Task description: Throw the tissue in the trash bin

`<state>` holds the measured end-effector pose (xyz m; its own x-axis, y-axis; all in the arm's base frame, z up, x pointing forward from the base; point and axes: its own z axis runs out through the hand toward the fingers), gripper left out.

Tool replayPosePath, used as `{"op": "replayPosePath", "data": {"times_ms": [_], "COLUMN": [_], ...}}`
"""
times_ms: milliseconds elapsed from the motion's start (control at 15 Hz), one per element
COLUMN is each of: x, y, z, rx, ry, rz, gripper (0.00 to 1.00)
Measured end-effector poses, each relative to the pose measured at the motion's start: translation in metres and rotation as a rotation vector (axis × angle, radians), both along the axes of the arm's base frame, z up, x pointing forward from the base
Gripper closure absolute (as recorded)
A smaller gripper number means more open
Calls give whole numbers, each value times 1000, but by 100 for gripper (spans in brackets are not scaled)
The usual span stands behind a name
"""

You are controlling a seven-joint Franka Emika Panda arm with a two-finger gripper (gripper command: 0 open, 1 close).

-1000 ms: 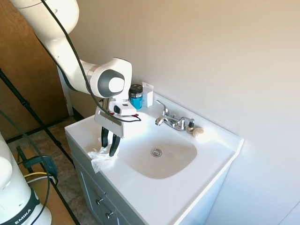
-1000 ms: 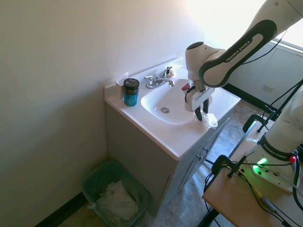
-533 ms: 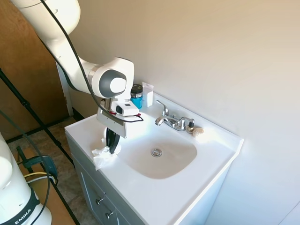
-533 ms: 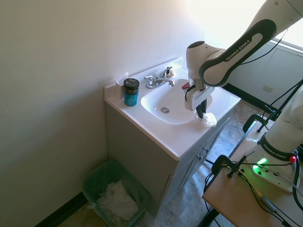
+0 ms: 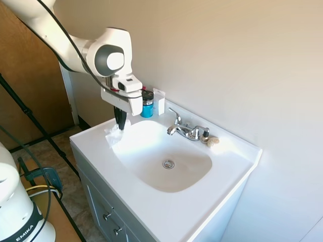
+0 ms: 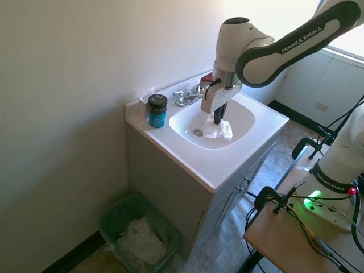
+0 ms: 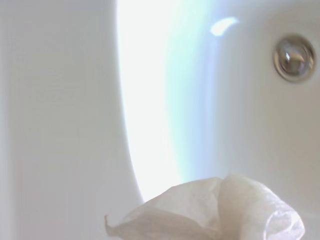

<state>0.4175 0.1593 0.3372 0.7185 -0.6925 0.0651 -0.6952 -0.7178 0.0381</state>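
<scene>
- Gripper (image 5: 121, 124) hangs in the air above the sink basin (image 5: 189, 174), fingers pressed together on the top of the tissue (image 5: 114, 134), which dangles below them clear of the countertop (image 5: 166, 219).
- Seen from the second exterior camera, the gripper (image 6: 218, 118) points straight down and the tissue (image 6: 219, 129) hangs as a crumpled white wad over the basin (image 6: 244, 116), a little to the side of the drain (image 6: 198, 132).
- In the wrist view the tissue (image 7: 220, 212) fills the lower part as a wrinkled white fold, with the curved rim of the basin (image 7: 130, 115) and the metal drain (image 7: 293, 57) beyond it.
- A chrome faucet (image 5: 185, 130) stands at the back of the sink against the wall; a small beige object (image 5: 212, 141) lies just beside it on the side away from the arm, too small to identify.
- A blue jar with a dark lid (image 5: 147, 105) sits at the back corner of the countertop, with a small white box (image 5: 159, 101) right beside it near the wall.
- The same jar (image 6: 157, 110) shows in the second exterior view at the corner of the vanity nearest the wall.
- A green trash bin (image 6: 116, 213) stands on the floor beside the vanity cabinet (image 6: 165, 196), close to the wall and well below the gripper; it is lined with a bag and already holds crumpled white paper (image 6: 139, 242).
- The bin is well apart from the tissue, on the far side of the countertop from the arm.
</scene>
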Motion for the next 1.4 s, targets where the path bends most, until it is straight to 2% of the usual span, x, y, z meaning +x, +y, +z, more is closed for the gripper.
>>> {"op": "replayPosePath", "data": {"times_ms": [200, 333, 533, 800, 867, 1067, 1400], "x": [13, 31, 56, 71, 73, 83, 81], "y": [85, 135, 204, 254, 256, 251, 249], "z": [26, 27, 10, -24, -31, -51, -65], "rx": [-20, -23, 21, 81, 86, 98, 104], "ry": [-121, -168, -175, -115, -101, -56, -6], "rz": [44, 69, 112, 119, 111, 74, 80], "gripper": [100, 100, 100, 100, 0, 0, 0]}}
